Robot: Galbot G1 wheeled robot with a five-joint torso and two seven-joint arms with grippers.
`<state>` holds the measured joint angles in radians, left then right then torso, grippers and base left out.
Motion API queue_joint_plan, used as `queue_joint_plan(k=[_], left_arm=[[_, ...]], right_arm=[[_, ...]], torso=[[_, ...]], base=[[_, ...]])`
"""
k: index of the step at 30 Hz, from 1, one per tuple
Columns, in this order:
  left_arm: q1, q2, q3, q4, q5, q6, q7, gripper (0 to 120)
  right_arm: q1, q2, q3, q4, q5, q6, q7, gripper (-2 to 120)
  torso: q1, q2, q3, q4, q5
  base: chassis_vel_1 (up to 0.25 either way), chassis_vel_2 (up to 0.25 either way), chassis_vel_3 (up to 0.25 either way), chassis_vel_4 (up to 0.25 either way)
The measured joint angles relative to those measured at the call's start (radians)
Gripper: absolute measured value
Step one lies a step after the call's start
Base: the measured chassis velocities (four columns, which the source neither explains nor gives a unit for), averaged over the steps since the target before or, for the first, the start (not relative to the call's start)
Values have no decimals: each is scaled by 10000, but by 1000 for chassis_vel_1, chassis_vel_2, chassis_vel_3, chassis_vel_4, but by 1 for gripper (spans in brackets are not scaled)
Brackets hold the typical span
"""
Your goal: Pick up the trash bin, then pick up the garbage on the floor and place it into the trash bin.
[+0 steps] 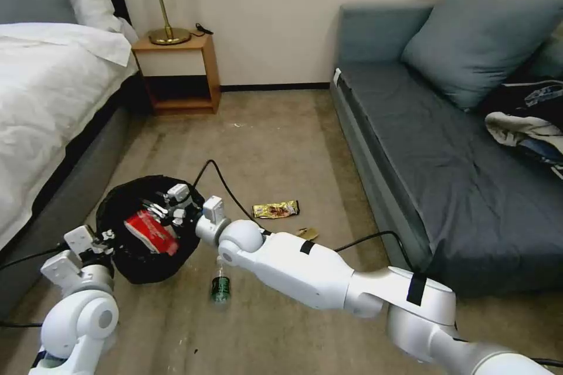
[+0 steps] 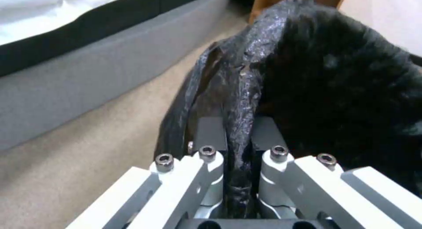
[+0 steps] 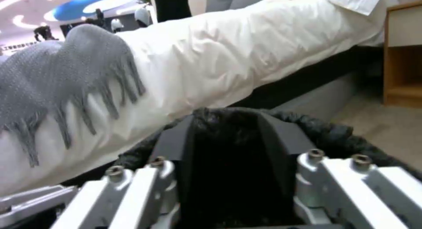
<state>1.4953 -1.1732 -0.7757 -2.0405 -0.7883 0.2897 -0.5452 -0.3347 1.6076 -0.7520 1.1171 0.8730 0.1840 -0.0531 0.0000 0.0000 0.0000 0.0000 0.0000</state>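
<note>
A bedroom, hotel-like, is showing here: a bed [image 1: 53, 88] with white linen is lying at nine o'clock, a wooden nightstand [image 1: 179, 73] carrying a brass lamp [image 1: 161, 6] is standing at eleven o'clock, and a grey-blue sofa [image 1: 446, 152] with a cushion [image 1: 481, 41] is sitting at two o'clock on beige carpet [image 1: 270, 146].

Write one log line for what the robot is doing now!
left gripper: shut on trash bin rim | right gripper: open over bin | red-and-white wrapper: inside
</note>
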Motion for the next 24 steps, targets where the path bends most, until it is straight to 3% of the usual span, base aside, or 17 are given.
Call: queue_joint_plan(k=[8,12,16,24], left_arm=[[90,24,-70,-31,-79,0,-6,7],[216,95,-110,-81,-139,-36,-6,7],[255,165,-179,-132,-200,-111,-6,7],[463,272,-309,-439,-350,-117,-7,7]], right_arm=[[-38,-40,366,806,45,87,332,73],[-310,-472,956,1614,-166,153,999,86],[-1103,-1193,2275,2382,-1850,964,2282,99],[-2970,-2383,4448,3742,-4143,1565,3252,100]], torso=[[-1,0,0,2,1],[0,0,0,3,0],[0,0,0,-1,1],[-1,1,-1,-4,2]], base=[[0,0,0,0],[0,0,0,0],[0,0,0,0],[0,0,0,0]])
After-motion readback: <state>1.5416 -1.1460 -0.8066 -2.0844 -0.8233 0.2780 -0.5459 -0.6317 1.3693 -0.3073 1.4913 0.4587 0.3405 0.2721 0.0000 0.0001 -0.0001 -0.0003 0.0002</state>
